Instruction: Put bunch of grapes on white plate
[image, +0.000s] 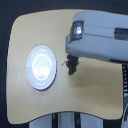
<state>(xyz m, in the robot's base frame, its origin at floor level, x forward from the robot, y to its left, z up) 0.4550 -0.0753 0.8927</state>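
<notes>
On the wooden table (30, 30), the claw (71, 64) grips the bunch of grapes (72, 68) beside the white plate (41, 66).

The arm (100, 37) enters from the exterior view's right. The end effector (71, 64) points down; finger state is not discernible.

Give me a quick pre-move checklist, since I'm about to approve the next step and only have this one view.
1. White plate bare: ok.
2. Bunch of grapes off the plate, to the exterior view's right of it: ok, not yet placed.
3. Tool shut on grapes: cannot tell, arm hides it.
4. Grapes lifted off the table: cannot tell.
5. Path from grapes to plate unobstructed: ok.
</notes>
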